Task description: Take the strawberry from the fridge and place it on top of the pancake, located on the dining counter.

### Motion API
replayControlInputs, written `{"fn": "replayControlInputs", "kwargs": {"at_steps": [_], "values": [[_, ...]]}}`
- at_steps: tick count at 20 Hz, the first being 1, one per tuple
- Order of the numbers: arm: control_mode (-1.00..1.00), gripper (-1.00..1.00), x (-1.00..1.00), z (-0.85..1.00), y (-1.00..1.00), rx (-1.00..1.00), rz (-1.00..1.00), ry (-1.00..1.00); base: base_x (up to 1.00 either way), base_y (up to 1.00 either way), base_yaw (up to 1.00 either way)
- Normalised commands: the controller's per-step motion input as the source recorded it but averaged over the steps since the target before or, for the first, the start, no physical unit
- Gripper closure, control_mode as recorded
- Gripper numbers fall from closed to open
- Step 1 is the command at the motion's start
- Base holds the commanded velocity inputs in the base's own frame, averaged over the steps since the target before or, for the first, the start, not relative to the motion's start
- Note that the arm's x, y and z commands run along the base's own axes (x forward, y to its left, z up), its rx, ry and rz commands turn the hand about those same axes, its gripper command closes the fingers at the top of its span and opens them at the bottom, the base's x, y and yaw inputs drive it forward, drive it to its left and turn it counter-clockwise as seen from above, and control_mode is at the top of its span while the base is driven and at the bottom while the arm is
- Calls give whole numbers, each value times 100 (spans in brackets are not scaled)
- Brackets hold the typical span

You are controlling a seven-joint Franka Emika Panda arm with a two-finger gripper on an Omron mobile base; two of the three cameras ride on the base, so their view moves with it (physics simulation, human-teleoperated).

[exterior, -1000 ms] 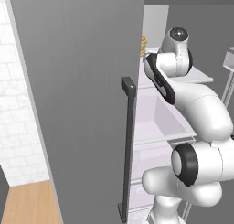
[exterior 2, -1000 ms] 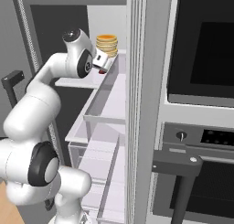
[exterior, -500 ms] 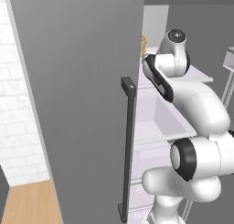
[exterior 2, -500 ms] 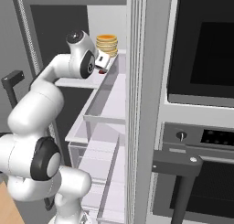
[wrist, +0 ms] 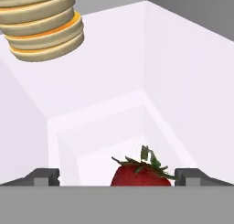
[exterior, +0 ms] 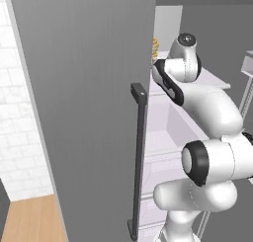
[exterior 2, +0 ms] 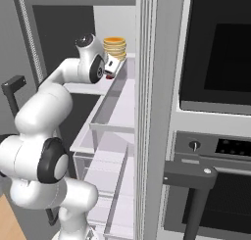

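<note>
The strawberry, red with a green leafy cap, lies in a white bin of the fridge, low in the hand view. My gripper is open, with one dark fingertip on each side of the berry and a gap on both sides. From the right base view the gripper reaches over the upper white shelf, and the strawberry shows as a small red spot just under it. The pancake and the dining counter are out of view.
A stack of golden-yellow round cakes stands on the fridge shelf beyond the bin. The open grey fridge door with its dark bar handle is close on the arm's left. A black-glass oven is on the right.
The arm has edged a little deeper into the fridge toward the shelf. The jaws have stayed open.
</note>
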Motion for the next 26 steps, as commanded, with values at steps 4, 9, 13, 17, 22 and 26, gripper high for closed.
{"fn": "replayControlInputs", "kwargs": {"at_steps": [4, 9, 13, 17, 22, 26], "values": [[-100, -100, 24, -11, 0, 0, 0, 2, 0, 0, 0], [-100, 100, -10, -24, -1, 0, 0, 3, 0, 0, 0], [-100, 100, -43, -7, -18, 0, 1, -3, 0, 0, 0], [-100, 100, -73, 4, -13, 0, 1, -14, 0, 0, 0], [-100, 100, -89, 26, 13, 0, 0, -8, 0, 0, 0], [-100, 100, -83, 36, 26, -1, 0, -2, 0, 0, 0]]}}
